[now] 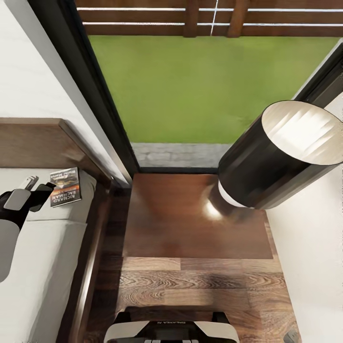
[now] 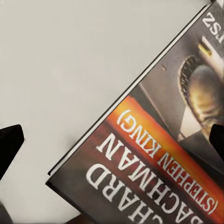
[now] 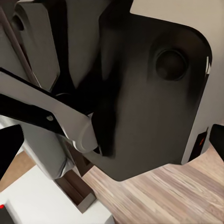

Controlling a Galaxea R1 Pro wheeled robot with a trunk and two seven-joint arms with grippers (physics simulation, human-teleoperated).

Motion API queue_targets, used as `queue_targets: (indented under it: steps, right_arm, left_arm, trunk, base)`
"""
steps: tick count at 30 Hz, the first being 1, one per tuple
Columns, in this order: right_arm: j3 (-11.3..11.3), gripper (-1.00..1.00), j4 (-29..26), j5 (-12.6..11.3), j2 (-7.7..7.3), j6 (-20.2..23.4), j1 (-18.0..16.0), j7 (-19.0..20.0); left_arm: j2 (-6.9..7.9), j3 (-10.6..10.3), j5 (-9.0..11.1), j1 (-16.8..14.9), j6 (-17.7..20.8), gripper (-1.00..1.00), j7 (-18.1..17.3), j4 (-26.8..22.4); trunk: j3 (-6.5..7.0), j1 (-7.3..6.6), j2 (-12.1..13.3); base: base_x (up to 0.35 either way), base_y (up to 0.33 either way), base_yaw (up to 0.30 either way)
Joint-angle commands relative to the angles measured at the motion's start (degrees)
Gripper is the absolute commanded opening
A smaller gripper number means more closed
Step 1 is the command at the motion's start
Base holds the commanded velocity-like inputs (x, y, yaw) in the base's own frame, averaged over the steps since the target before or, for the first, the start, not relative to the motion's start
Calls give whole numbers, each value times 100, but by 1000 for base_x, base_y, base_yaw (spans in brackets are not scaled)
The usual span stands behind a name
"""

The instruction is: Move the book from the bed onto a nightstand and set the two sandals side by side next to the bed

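Note:
The book (image 1: 65, 187), dark grey with an orange band, lies flat on the off-white mattress of the bed (image 1: 43, 267), near the brown headboard (image 1: 38, 143). My left gripper (image 1: 40, 186) hovers just left of it and is open. In the left wrist view the book (image 2: 158, 154) lies between the spread dark fingertips (image 2: 9, 144), untouched. The nightstand (image 1: 190, 224), with its glossy brown top, stands right of the bed. My right gripper (image 3: 112, 144) is open, close against my own body. The sandals are out of view.
A black cylindrical lamp (image 1: 281, 152) stands on the nightstand's right rear part. Behind it is a black-framed window (image 1: 109, 124) over green lawn. The bed's wooden side rail (image 1: 90, 267) separates the mattress from the plank floor (image 1: 200, 286). My base (image 1: 171, 331) is at the bottom.

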Motion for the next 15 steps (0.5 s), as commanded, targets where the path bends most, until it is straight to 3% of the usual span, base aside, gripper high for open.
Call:
queue_targets:
  steps: [1, 15]
  right_arm:
    - [-49, 100, -5, 38, 1, 50, -1, 26]
    - [-53, 100, -5, 21, 4, 33, -1, 6]
  left_arm:
    - [0, 14, 60, 0, 23, 100, 40, -12]
    - [4, 13, 59, 0, 37, 100, 44, -12]
  trunk:
    - [16, -22, 40]
    - [267, -330, 601]
  base:
    - [0, 0, 0]
    - [0, 0, 0]
